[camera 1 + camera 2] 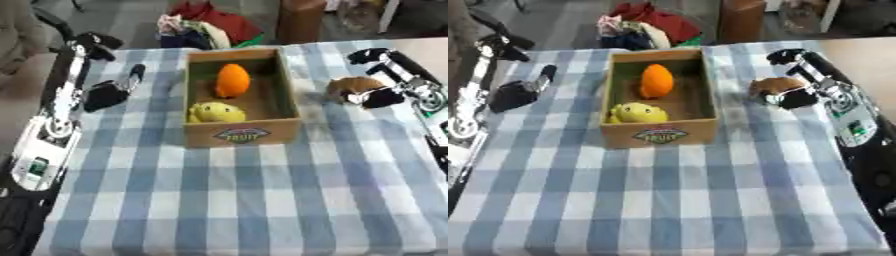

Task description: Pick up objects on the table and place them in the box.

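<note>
Here, one box (pixel 241 134) holding two fruits, right hand (pixel 794 97) open at one brown object (pixel 770 85).

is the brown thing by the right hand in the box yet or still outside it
Outside. The brown rounded object sits on the checked tablecloth right of the cardboard box, with the right hand at it; whether the fingers grip it is unclear.
</note>
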